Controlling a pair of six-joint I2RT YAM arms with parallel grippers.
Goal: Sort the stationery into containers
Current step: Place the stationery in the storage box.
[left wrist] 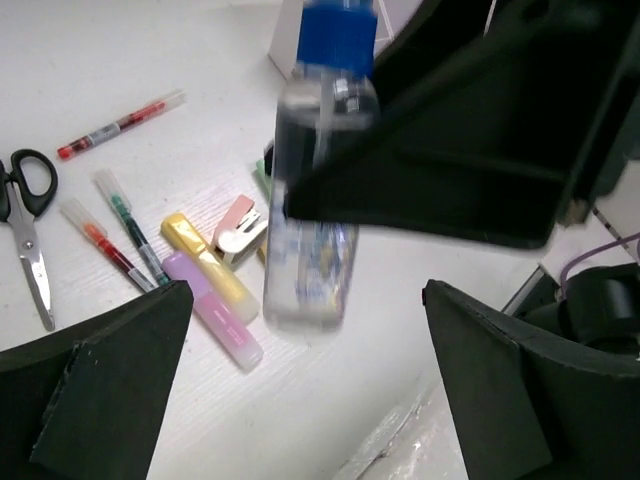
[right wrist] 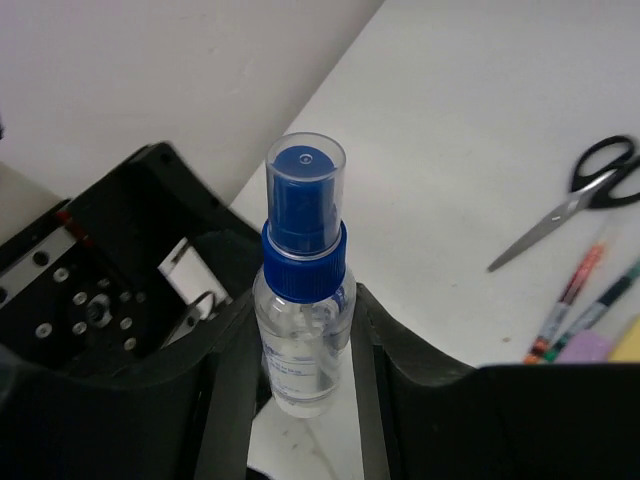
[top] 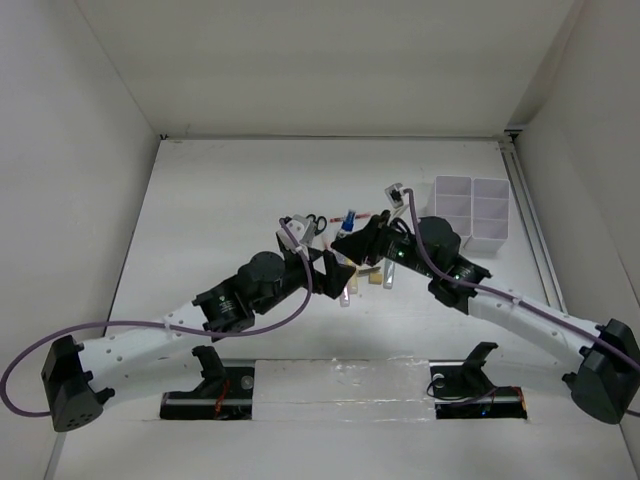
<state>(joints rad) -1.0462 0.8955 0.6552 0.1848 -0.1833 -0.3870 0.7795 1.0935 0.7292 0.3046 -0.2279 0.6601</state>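
Grip: right gripper (right wrist: 300,395) is clamped on clear, blue-capped spray bottle (right wrist: 300,330), held upright. Left gripper (left wrist: 310,380) is spread wide around it, untouched. Beneath left gripper, scissors (left wrist: 25,225), red pen (left wrist: 120,125) and markers (left wrist: 208,262) are seen loose on table (left wrist: 150,50). Organizer box (top: 470,212), well right of both grippers, looks unfilled: sorting is judged barely begun. Bottle base is in view; box floor is hard to make out.

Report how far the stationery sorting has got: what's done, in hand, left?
Done: nothing shows in the white organizer. In hand: the right pincer grips a blue-capped spray bottle; the left pincer stands open. Left: scissors, pens and highlighters lie unsorted.
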